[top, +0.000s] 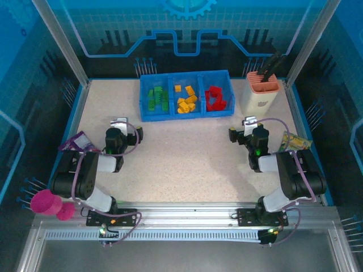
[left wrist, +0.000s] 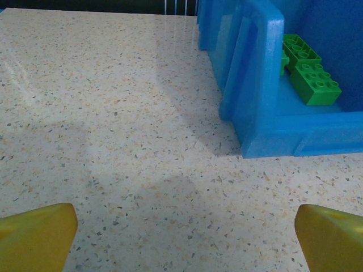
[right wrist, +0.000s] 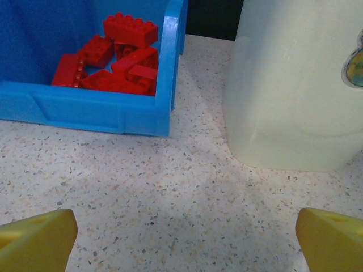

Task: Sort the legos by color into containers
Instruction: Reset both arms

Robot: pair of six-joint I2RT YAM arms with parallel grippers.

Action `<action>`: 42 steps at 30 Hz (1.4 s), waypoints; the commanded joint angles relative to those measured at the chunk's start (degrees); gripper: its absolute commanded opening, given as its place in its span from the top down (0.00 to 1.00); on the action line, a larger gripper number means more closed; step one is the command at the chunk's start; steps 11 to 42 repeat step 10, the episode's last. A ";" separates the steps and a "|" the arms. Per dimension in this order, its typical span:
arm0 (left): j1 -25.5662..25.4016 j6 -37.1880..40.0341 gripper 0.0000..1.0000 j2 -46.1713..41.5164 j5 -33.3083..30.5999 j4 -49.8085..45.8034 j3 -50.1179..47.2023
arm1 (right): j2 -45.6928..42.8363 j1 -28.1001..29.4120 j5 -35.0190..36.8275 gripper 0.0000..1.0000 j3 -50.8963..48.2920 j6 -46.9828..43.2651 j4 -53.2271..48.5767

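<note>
The blue three-compartment tray (top: pixel 185 116) stands at the back middle of the table. Green legos (top: pixel 157 98) fill its left compartment, yellow-orange legos (top: pixel 186 98) the middle one, red legos (top: pixel 215 98) the right one. My left gripper (top: pixel 119 126) sits low at the left, open and holding nothing; its yellow fingertips (left wrist: pixel 37 235) frame bare table, with the tray's corner (left wrist: pixel 258 107) and green legos (left wrist: pixel 312 79) ahead to the right. My right gripper (top: pixel 248 126) is open and holds nothing too; red legos (right wrist: pixel 116 54) lie in the tray ahead to its left.
A cream holder with an orange top (top: pixel 260 93) stands right of the tray, close ahead of the right gripper (right wrist: pixel 300 85). A purple snack packet (top: pixel 78 141) lies at the left edge, a yellow-green packet (top: pixel 296 143) at the right. Pink objects (top: pixel 48 204) sit off the table's near left.
</note>
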 commanded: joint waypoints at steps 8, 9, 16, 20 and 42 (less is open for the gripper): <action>0.57 0.27 0.01 0.02 1.27 1.86 0.89 | 0.32 -0.86 -2.37 0.00 1.48 0.59 -0.11; 0.57 0.27 0.01 0.02 1.26 1.90 0.94 | 0.32 -0.82 -2.33 0.00 1.44 0.55 0.04; 0.57 0.27 0.01 0.02 1.27 1.90 0.94 | 0.28 -0.86 -2.36 0.00 1.34 0.60 0.07; 0.57 0.27 0.01 0.02 1.27 1.90 0.94 | 0.28 -0.86 -2.36 0.00 1.34 0.60 0.07; 0.57 0.27 0.01 0.02 1.27 1.90 0.94 | 0.28 -0.86 -2.36 0.00 1.34 0.60 0.07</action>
